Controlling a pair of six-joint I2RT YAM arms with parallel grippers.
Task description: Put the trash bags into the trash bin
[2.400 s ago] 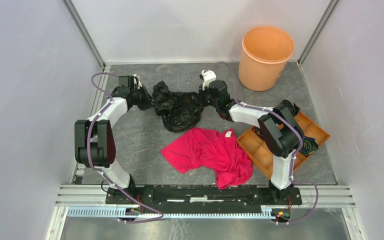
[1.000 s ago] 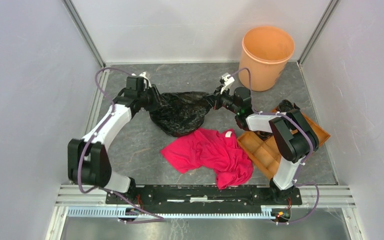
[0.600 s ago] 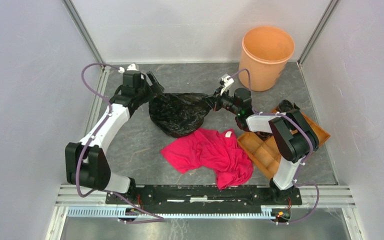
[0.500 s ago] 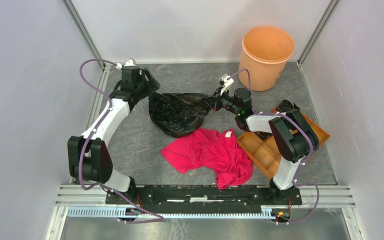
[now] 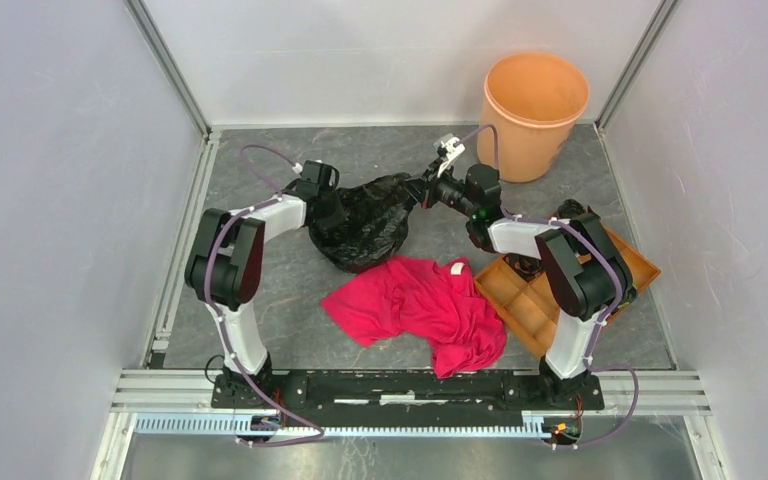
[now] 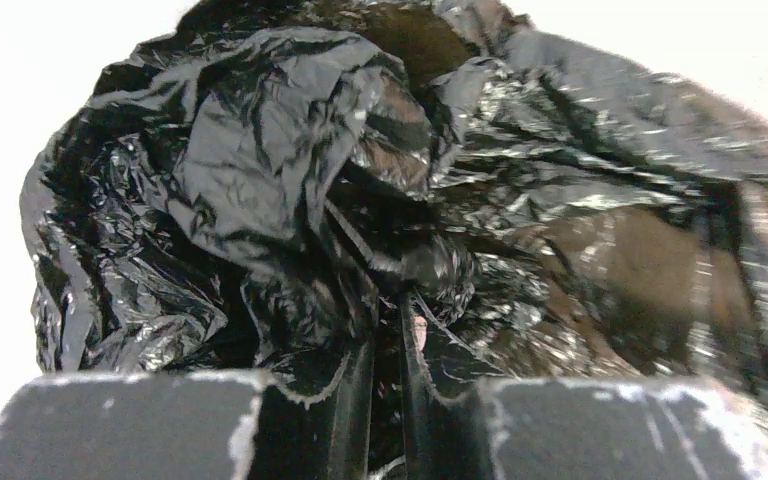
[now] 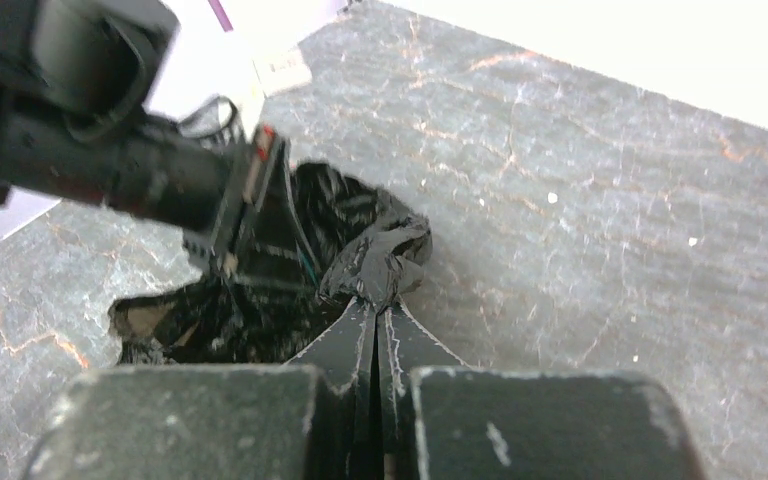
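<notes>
The black glossy trash bag [image 5: 362, 228] lies crumpled between my two grippers on the grey floor, its right end lifted, left of the pale-orange trash bin [image 5: 535, 110] at the back right. My left gripper [image 5: 328, 208] is shut on the bag's left side; in the left wrist view the fingers [image 6: 360, 370] pinch black film [image 6: 260, 170], leaving a narrow gap [image 6: 385, 300]. My right gripper [image 5: 417, 192] is shut on the bag's right end; the right wrist view shows its tips [image 7: 375, 305] pressed together on a twisted knot of film [image 7: 385, 250].
A red cloth garment [image 5: 420, 305] lies on the floor just in front of the bag. A brown compartment tray [image 5: 520, 300] sits at the right, under the right arm. Grey walls enclose the back and sides. The left arm [image 7: 110, 160] shows in the right wrist view.
My left arm has folded in and its gripper moved right, bunching the bag narrower. My right gripper shifted slightly back and left, still holding the bag's end.
</notes>
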